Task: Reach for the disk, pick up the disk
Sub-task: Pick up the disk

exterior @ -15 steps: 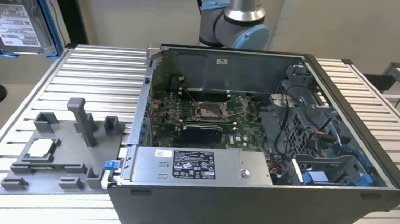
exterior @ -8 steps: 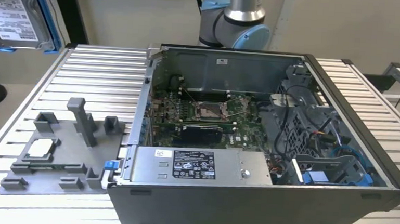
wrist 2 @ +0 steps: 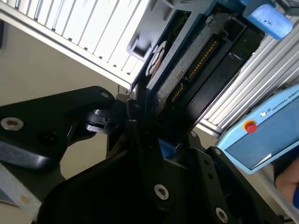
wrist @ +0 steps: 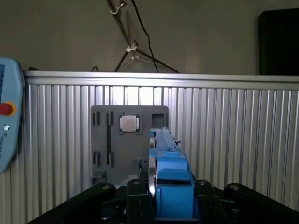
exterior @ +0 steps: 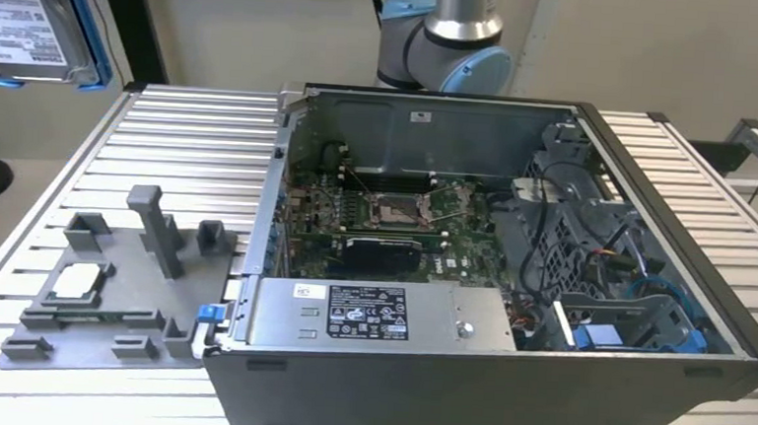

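The arm's black gripper (wrist: pixel 170 200) has its jaws closed tight on the disk (wrist: pixel 167 154), a flat rectangular silver-metal hard drive with a white label and blue plastic side rails. It appears to be clamped across its flat faces at one end. In the exterior view the disk (exterior: pixel 25 15) is held up in the air, clear of the slatted metal table (exterior: pixel 186 132), on the exterior view's left.

The pick is judged as good as done, so the hold is what matters. The clamp is best set square on the faces and off the connector pins. Swinging is to be avoided, since most of the drive hangs unsupported past the jaws.

Beneath and beyond the disk, a grey plastic stand with upright posts (wrist: pixel 112 140) lies by the table's near corner on the exterior view's left. A small white-faced square chip (wrist: pixel 129 122) is seated in it. The posts are judged the nearest thing the drive could strike.

A light-blue control pendant with a red button (wrist: pixel 7 126) is seen by a table edge. An open dark-grey computer case (exterior: pixel 473 396) takes up the table's middle. Behind it, at the far edge, the arm's grey and blue base joint (exterior: pixel 443 39) rises. Tripod legs (wrist: pixel 135 51) are seen beyond the table, against the wall.
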Robot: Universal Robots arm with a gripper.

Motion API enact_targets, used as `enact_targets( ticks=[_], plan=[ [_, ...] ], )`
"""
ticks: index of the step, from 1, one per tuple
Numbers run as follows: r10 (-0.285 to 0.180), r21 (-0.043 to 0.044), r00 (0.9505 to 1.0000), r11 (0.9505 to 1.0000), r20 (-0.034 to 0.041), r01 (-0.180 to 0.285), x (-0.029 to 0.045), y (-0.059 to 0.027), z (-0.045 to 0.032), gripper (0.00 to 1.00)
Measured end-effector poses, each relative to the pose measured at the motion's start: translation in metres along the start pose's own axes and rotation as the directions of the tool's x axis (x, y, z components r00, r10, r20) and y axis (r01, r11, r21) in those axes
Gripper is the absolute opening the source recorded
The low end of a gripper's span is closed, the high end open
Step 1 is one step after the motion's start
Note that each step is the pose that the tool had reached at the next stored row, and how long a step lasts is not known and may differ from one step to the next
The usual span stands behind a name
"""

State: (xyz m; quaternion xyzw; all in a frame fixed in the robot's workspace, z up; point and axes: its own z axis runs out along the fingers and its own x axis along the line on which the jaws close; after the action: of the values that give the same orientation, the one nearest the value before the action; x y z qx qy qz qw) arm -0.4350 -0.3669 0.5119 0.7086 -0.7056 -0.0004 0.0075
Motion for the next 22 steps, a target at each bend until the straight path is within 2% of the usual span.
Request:
enact_targets(
  ticks=[22],
  plan=[
    [0.0, -0.0001, 1.0, 1.0, 0.0, 0.0, 0.0003, 0.0003, -0.0283, 0.0]
  ],
)
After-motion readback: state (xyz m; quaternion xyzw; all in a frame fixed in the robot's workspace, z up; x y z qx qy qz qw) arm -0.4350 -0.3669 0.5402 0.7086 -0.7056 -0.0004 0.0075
